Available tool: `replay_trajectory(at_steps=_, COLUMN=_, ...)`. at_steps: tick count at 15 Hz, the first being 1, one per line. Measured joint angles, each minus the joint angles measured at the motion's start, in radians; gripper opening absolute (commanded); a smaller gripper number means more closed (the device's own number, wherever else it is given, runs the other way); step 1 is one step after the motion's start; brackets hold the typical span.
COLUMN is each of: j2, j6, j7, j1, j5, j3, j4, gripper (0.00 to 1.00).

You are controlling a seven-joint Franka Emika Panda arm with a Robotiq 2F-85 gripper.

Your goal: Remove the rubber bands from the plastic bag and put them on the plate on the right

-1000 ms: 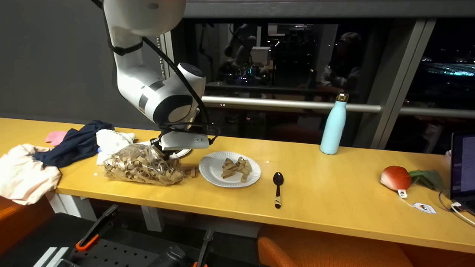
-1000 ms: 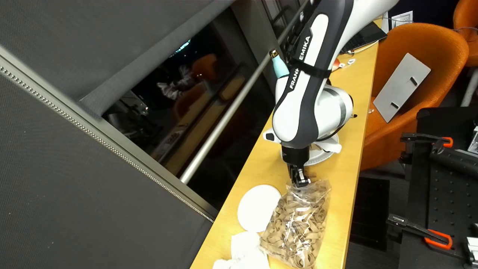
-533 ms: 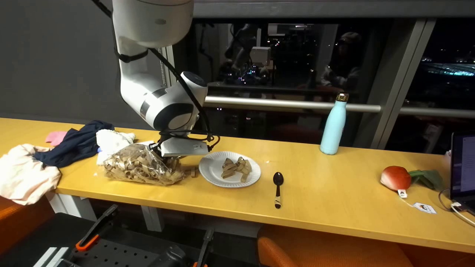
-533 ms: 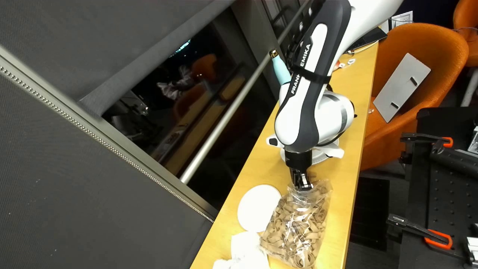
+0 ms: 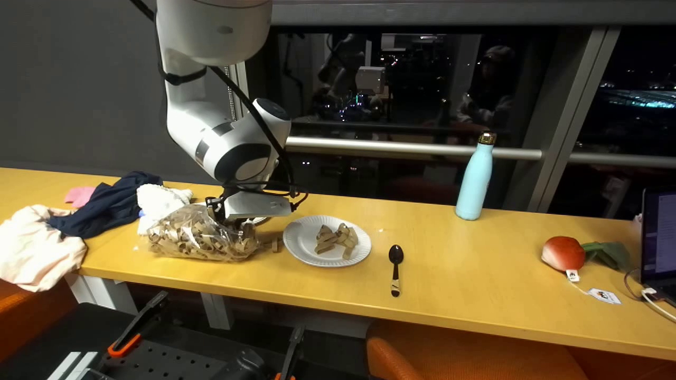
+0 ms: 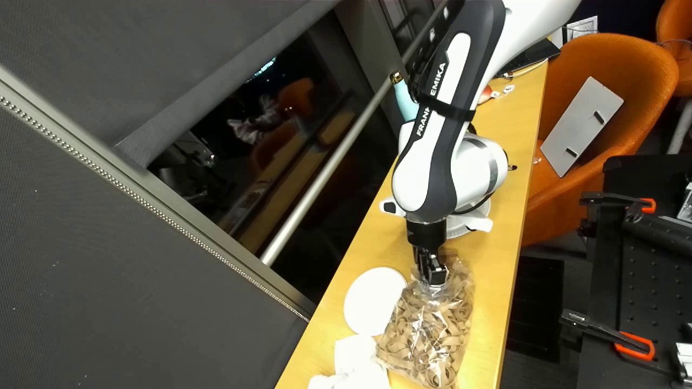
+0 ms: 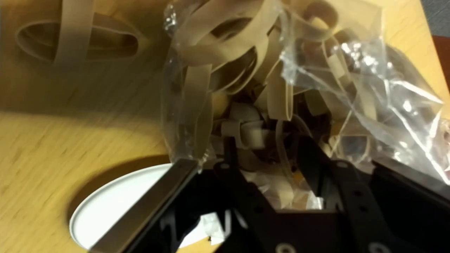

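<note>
Wrist view: the tool [image 7: 268,144] partly hides shadowed rubber bands [image 7: 278,98].

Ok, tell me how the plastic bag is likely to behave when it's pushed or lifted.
The plastic bag will probably flop and crumple, since its film looks thin and wrinkled. Its glossy shine suggests it may be slippery to grip. The many separate rubber bands inside will likely shift as it moves, so it may sag unevenly.

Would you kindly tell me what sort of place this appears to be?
Probably an office or lab: an open laptop sits on the long table, an orange chair stands beside that table, and a wide window runs behind.
</note>
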Motion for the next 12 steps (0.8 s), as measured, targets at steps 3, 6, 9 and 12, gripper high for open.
replay_trajectory(at_steps=3, j2=0.004, j6=-0.005, j7=0.0, j1=0.0, j5=0.0, j3=0.0, j4=0.001, gripper=0.99)
replay_trajectory(at_steps=6, j2=0.011, j6=-0.016, j7=0.0, j1=0.0, j5=0.0, j3=0.0, j4=0.004, gripper=1.0)
replay_trajectory(at_steps=9, j2=0.027, j6=-0.031, j7=0.0, j1=0.0, j5=0.0, j3=0.0, j4=0.014, gripper=0.74)
replay_trajectory(at_steps=12, j2=0.045, j6=-0.043, j7=0.0, j1=0.0, j5=0.0, j3=-0.002, j4=0.027, gripper=0.51)
